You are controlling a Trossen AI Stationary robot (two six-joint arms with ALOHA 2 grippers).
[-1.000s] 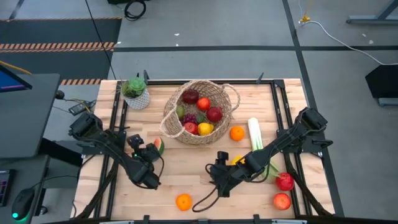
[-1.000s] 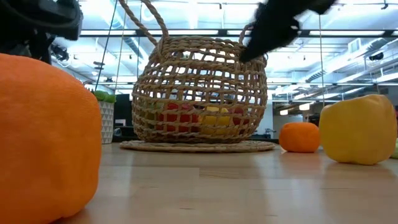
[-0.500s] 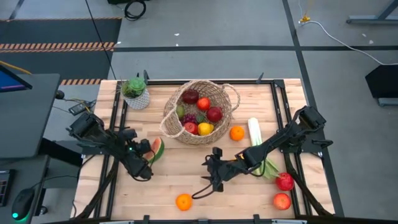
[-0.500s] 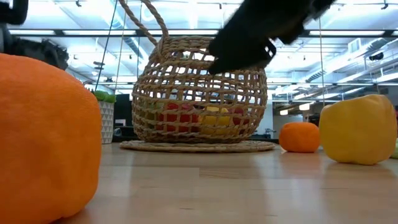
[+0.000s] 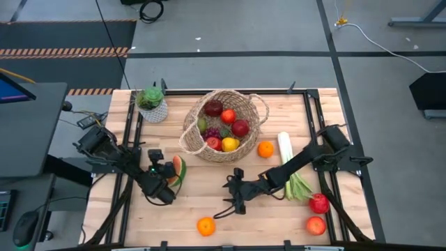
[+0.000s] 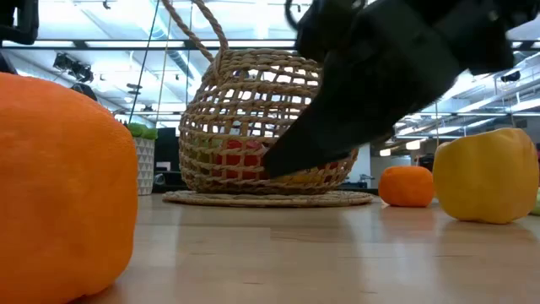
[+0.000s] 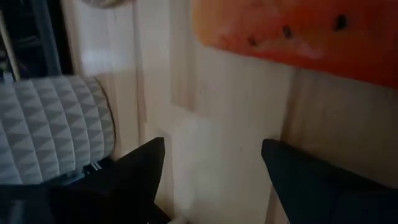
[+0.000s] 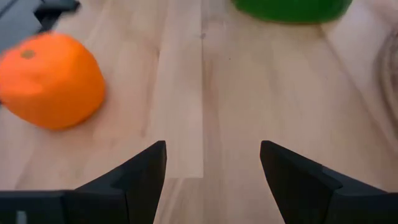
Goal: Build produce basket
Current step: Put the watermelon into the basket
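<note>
Two loop handles rise from the rim of the basket (image 5: 224, 125), a large round wicker piece in tan straw with an open weave, standing toward the far middle of the table (image 5: 209, 202). Through its lattice in the low view, red shows inside. From above it holds red apples (image 5: 240, 127), purple grapes (image 5: 211, 132), a yellow lemon (image 5: 229, 144) and a green pear (image 5: 202, 124).

More produce lies loose on the wood: an orange (image 5: 265, 149) just right of the basket, the long green-white leek (image 5: 289, 167) beside it, two red apples (image 5: 319, 203) near the right front corner, another orange (image 5: 205, 226) at the front edge, and a watermelon slice (image 5: 177, 168) left of centre.

The left gripper (image 5: 166, 183) sits just beside the watermelon slice, its fingers spread wide with nothing between them. The right gripper (image 5: 231, 201) hangs low over bare wood between the basket and the front orange, jaws also wide and empty. A small potted plant (image 5: 151, 103) stands at the far left
</note>
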